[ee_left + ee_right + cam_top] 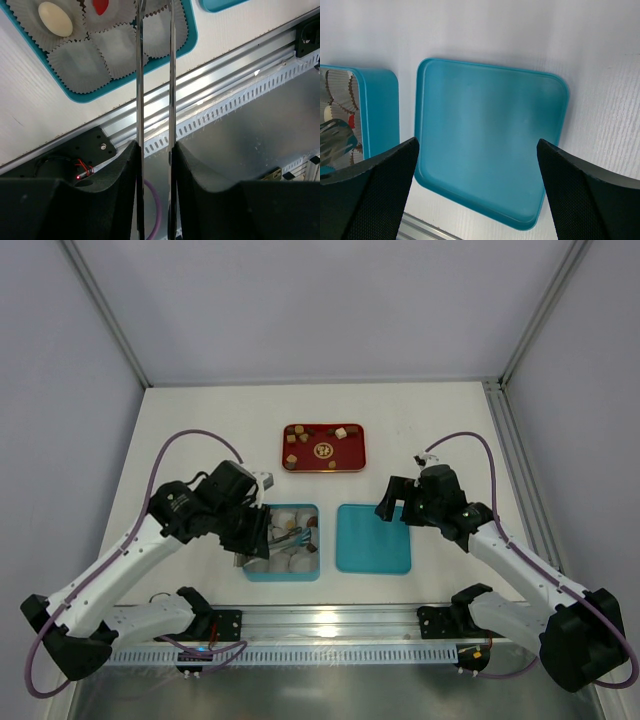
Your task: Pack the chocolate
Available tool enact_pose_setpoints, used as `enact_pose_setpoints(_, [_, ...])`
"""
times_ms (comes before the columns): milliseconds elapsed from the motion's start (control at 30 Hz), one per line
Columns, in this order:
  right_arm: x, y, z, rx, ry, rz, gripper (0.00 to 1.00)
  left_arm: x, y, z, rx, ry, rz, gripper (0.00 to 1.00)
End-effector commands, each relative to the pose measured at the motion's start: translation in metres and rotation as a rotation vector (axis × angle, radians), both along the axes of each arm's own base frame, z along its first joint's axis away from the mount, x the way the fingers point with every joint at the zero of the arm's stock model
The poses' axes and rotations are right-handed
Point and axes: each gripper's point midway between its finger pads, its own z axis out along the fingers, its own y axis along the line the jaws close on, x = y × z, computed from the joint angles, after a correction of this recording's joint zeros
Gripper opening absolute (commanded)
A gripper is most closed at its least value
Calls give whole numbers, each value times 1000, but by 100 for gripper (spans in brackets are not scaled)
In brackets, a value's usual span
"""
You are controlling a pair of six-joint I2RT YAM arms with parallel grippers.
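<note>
Several small chocolate pieces, brown, tan and cream, lie on a red tray at the middle back. A teal box of white paper cups sits in front of it. In the left wrist view a cream piece and a red piece lie in cups of this box. My left gripper is shut on metal tweezers that reach over the box; their tips are out of the wrist view. My right gripper is open and empty above a flat teal lid.
The teal lid lies just right of the box. An aluminium rail with the arm bases runs along the near edge. A metal frame post stands at the back right.
</note>
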Motion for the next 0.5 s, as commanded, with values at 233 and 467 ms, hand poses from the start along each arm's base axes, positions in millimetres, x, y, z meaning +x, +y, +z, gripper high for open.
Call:
enact_pose_setpoints(233, [10, 7, 17, 18, -59, 19, 100, 27, -10, 61, -71, -163, 36, 32])
enact_pose_setpoints(467, [7, 9, 22, 30, -72, 41, 100, 83, -24, 93, -26, -315, 114, 30])
